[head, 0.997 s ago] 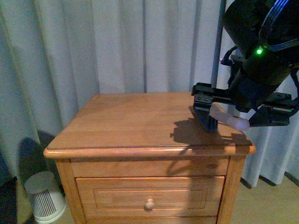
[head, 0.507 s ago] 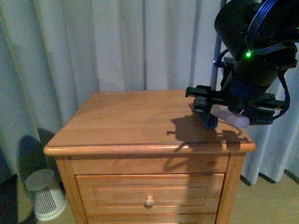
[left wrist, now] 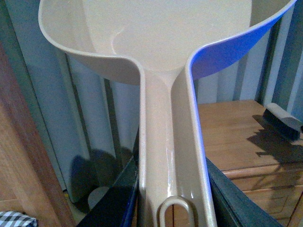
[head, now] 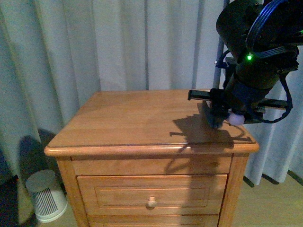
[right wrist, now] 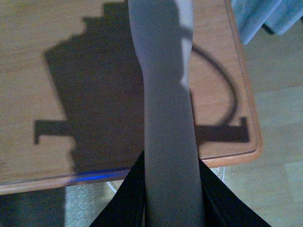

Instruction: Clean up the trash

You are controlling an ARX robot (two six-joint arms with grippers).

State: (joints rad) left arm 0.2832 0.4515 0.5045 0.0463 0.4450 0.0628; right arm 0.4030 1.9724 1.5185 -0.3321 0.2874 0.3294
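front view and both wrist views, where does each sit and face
Front: on the robot's body, facing the nightstand; right hand shows.
Left wrist: on the left arm, looking along the held dustpan toward the nightstand; left hand's edges show.
Right wrist: above the nightstand, looking down the brush; right hand's edges show.
Shared: nightstand and brush in all three.

Dim, bluish cast; hard shadow on nightstand top (head: pixel 128 118); right wrist view soft, foreground blurred.
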